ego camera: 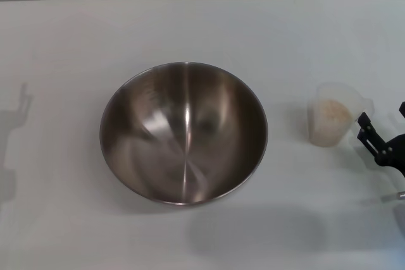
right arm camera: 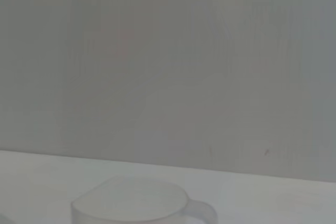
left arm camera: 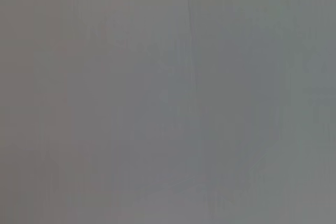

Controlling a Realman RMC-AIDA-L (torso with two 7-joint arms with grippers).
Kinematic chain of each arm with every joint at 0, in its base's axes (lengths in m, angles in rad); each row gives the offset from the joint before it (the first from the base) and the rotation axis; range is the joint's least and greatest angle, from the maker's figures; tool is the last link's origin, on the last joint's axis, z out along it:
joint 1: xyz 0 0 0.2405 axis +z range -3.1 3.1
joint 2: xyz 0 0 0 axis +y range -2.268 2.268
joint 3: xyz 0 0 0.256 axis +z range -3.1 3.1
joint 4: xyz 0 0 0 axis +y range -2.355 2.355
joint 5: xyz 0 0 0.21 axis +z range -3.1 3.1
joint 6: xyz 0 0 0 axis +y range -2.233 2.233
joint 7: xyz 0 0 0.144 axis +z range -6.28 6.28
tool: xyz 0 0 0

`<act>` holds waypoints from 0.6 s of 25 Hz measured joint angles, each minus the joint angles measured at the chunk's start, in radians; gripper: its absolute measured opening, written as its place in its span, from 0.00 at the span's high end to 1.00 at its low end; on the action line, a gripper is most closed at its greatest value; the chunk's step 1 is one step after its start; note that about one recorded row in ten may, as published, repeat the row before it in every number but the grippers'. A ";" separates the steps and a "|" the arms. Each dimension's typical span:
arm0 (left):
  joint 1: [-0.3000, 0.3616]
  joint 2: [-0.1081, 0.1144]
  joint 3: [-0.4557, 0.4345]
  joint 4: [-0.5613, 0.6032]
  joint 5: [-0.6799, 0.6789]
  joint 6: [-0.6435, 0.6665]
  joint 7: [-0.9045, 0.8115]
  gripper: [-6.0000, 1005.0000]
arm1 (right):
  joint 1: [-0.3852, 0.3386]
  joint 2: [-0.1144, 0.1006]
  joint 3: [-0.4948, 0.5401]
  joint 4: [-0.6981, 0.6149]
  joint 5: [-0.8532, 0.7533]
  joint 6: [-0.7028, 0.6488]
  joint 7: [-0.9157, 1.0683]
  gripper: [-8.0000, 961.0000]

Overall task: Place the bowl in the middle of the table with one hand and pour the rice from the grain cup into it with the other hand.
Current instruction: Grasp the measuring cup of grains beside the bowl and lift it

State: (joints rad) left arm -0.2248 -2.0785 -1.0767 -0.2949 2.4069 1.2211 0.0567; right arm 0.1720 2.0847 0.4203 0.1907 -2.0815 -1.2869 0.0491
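The counter (ego camera: 63, 30) is plain white and carries everything. On it, near the middle of my head view, sits the bowl (ego camera: 183, 132), upright, its shiny inside showing no grains. Well to its right stands the grain cup (ego camera: 332, 116), upright too, with the rice (ego camera: 330, 117) heaped inside it. My right wrist view looks across the cup's rim (right arm camera: 131, 202) and its handle toward a blank wall.

My right tool (ego camera: 380, 142) comes in from the right edge of the head view, just beside the cup, its dark fingers spread apart and holding nothing. My left tool is out of sight; only a shadow (ego camera: 16, 124) lies on the counter's left side, and the left wrist view shows nothing but grey.

As I judge it, the bowl is placed and the cup is still to be grasped. The cup is light and tapered, so a finger that meets it off-centre could nudge it over and spill rice on the counter. A slack hold could let it twist during the carry. Tipping it short of the bowl's rim would scatter grains outside.
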 joint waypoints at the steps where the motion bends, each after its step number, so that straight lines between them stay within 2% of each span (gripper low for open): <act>1: 0.005 0.000 0.000 -0.001 0.000 0.001 0.000 0.17 | 0.001 0.000 0.000 0.000 0.000 0.000 0.000 0.16; 15: 0.012 0.000 0.000 -0.003 0.000 0.002 0.000 0.17 | 0.006 -0.002 0.002 -0.002 0.001 -0.003 0.000 0.16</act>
State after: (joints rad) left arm -0.2132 -2.0785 -1.0768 -0.2975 2.4068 1.2226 0.0567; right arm 0.1777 2.0831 0.4219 0.1886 -2.0800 -1.2899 0.0491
